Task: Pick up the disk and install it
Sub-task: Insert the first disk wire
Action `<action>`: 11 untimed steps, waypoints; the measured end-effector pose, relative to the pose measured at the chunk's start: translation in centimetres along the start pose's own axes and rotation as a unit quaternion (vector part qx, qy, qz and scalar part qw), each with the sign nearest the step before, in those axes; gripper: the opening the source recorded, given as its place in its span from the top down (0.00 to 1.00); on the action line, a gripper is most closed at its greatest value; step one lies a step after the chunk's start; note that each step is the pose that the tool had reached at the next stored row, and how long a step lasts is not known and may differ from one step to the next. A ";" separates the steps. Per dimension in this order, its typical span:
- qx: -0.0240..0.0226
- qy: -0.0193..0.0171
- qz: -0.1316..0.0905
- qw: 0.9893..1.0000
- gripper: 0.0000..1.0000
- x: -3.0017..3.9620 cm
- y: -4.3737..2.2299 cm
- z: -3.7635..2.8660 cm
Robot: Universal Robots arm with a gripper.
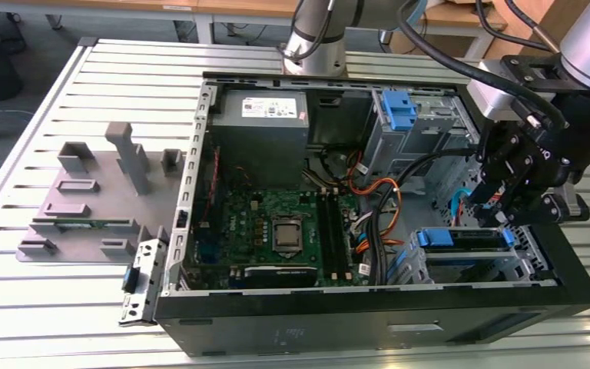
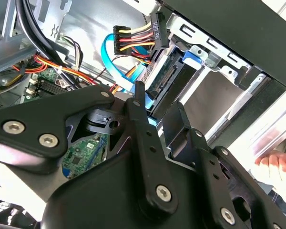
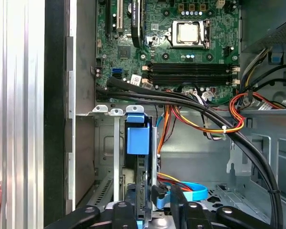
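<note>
- The disk (image 2: pixel 174 78) sits in the drive cage (image 1: pixel 525 257) at the corner of the computer case (image 1: pixel 377 315) on the exterior view's right. It is clipped in its blue carrier (image 3: pixel 137 133) and lies directly beneath the tool.
- Tool (image 2: pixel 159 102): fingers partly open and closing, poised just above the disk's connector end.
- Cabling: a power plug with yellow, red and black wires (image 2: pixel 152 31) and a blue data ribbon (image 2: pixel 115 59) hang loose by the disk beside the fingers.
- Technique, as a judgement: the disk looks seated or nearly so. Any pressing should run straight along the cage rails, on the carrier rather than the plugs, with the fingers kept off the wires.
- Hazard: a person's hand (image 2: pixel 276 164) rests at the edge of the surface (image 1: pixel 28 323), near the case.
- Writing: the power-supply box carries a white label (image 1: pixel 270 108), and the power plug bears moulded characters. None of this print can be made out.
</note>
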State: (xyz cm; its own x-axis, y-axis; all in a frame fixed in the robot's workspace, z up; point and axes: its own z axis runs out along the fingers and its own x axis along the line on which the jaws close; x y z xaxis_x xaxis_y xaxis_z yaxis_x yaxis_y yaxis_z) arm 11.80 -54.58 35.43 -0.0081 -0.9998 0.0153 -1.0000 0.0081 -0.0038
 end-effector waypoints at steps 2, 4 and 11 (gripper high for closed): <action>0.000 0.000 0.000 1.000 0.65 0.00 0.00 0.00; 0.000 0.000 0.000 1.000 0.72 0.00 0.00 0.00; 0.000 0.001 0.000 1.000 0.84 0.00 0.00 0.00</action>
State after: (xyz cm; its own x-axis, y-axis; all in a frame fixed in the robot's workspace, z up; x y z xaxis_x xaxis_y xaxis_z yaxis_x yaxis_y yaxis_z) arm 11.80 -54.58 35.43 -0.0081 -0.9998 0.0171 -1.0000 0.0081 -0.0038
